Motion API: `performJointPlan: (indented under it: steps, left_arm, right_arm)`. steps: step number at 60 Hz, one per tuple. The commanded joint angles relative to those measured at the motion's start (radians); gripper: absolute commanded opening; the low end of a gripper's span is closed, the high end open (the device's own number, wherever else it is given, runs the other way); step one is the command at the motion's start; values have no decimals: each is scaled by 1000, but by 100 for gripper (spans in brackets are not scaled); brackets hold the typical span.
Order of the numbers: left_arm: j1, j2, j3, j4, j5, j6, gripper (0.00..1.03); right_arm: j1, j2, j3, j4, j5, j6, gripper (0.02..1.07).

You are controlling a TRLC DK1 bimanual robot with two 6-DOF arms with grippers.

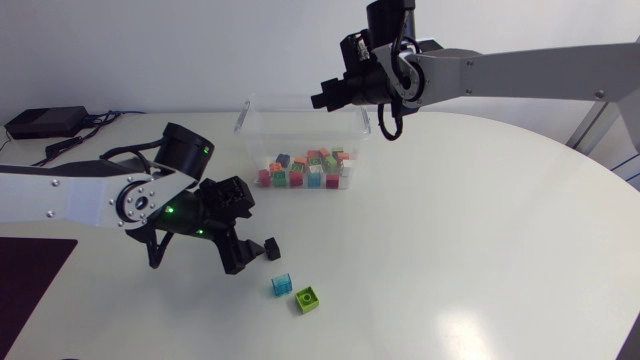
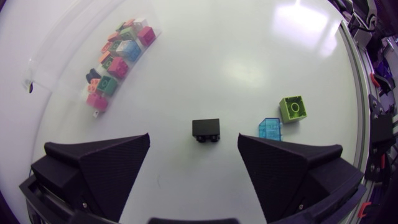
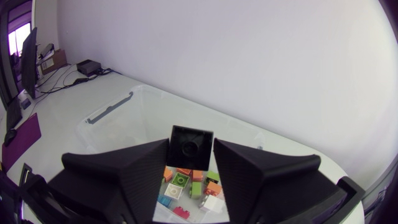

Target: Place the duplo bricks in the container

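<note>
**One black brick held over the box, three bricks left on the surface**

A dark mat (image 1: pixel 30 285) is seen at the front left edge of the surface (image 1: pixel 480 250). A black box with wires (image 1: pixel 45 122) is seen at the back left corner. Nothing is in the way between the loose bricks and the clear container (image 1: pixel 303 135). The container is set near the back edge and many bright bricks are piled in it.

The right pincer (image 3: pixel 191 148) is clamped on the held black brick (image 3: pixel 191 140), right above the container. A square side with a round hole is turned toward the arm.

The left pincer (image 2: pixel 193 140) is spread wide, low over the surface. The loose black brick (image 2: pixel 206 129) is lying just ahead of the gap, touched by neither finger. Its long side is laid across the gap. Toward the front edge, the blue brick (image 2: pixel 270 129) and the green brick (image 2: pixel 292 108) are found close together, the green one with its hollow underside up.
</note>
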Motion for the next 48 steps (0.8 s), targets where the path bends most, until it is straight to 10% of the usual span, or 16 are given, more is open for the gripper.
performJointPlan:
  steps: [1,33,42,48]
  left_arm:
    - [-18,34,-1,9,-5,19,98]
    - [-63,272,152,15,-66,-19,93]
    - [-86,318,167,-10,-71,-22,69]
    - [-94,335,172,-27,-78,-21,36]
  right_arm:
    - [-6,-14,8,4,12,10,103]
    - [83,-470,-450,-102,-8,-29,102]
    - [116,-576,-577,-187,-36,-30,102]
    - [145,-633,-638,-250,-37,-24,102]
